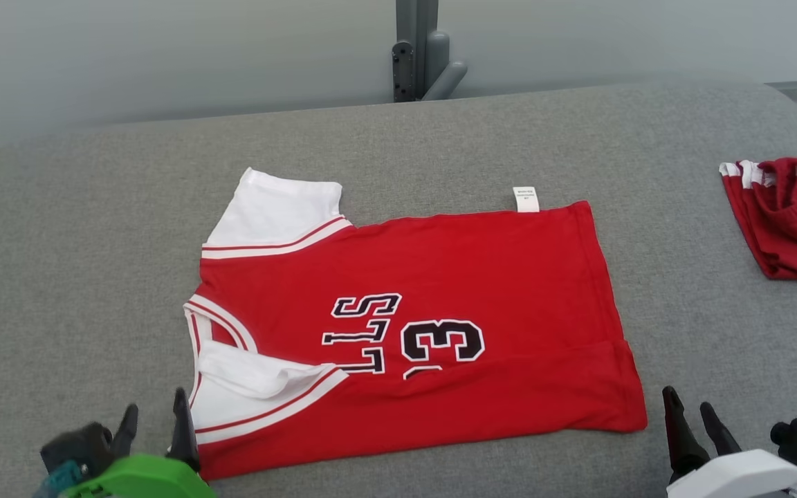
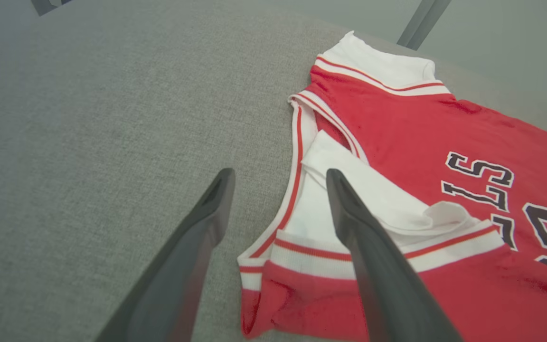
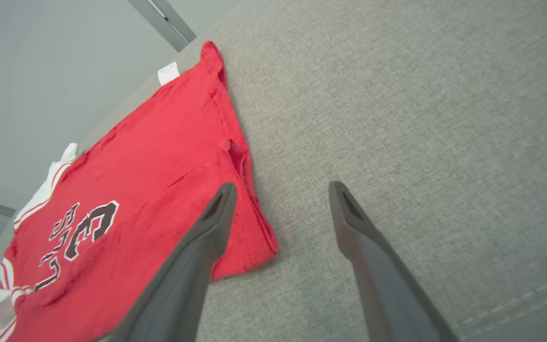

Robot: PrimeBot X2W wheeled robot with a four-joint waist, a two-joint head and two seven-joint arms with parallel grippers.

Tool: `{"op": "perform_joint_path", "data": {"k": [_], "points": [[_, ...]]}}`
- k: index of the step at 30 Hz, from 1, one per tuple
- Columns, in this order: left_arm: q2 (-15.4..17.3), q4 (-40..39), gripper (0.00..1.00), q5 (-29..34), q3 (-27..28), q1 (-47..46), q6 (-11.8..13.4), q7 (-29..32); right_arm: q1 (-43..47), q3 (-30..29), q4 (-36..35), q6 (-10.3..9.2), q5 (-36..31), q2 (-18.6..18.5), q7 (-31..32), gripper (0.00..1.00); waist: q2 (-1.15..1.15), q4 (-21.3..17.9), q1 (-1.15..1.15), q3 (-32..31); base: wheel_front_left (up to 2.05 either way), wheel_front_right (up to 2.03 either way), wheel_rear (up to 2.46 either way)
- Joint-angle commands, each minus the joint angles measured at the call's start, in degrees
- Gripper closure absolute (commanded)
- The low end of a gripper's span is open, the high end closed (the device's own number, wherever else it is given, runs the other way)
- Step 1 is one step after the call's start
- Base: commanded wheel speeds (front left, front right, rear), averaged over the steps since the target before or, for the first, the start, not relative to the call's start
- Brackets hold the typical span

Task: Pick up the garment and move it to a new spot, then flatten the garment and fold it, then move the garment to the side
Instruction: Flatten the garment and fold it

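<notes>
**Grey fabric surface (image 1: 94, 242) and its load**

A red jersey (image 1: 495, 270) lies flat near the middle of the surface, its near edge folded over and its white sleeves to the left. A second red garment (image 1: 796, 221) lies crumpled, well apart at the right edge.

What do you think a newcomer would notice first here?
The red jersey lies spread in the middle of the grey surface, near edge folded over its lettering. A second red garment sits bunched at far right; the left gripper and right gripper hover open by the jersey's near corners.
</notes>
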Motion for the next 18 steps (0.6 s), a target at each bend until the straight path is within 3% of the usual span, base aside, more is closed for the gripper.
{"op": "perform_joint_path", "data": {"k": [1,11,18], "points": [[1.31,-0.42,0.0,0.78,-0.21,-3.0,-0.43,0.51,-1.24,-0.33,-1.37,0.01,-1.05,-0.07,0.27,0.0,0.0,-1.17,0.0,1.16,0.0,0.0,0.0],[8.5,4.69,0.0,6.97,-5.25,-24.94,-6.0,7.82,-10.0,2.78,-9.16,0.01,-8.61,-0.07,4.25,0.0,0.0,-5.75,0.0,9.37,0.0,0.0,0.0],[8.42,12.84,0.0,8.97,-6.83,-38.6,-7.5,10.15,-15.52,5.19,-12.18,0.01,-10.37,-0.07,6.08,0.0,0.0,-8.06,0.0,15.76,0.0,0.0,0.0]]}}
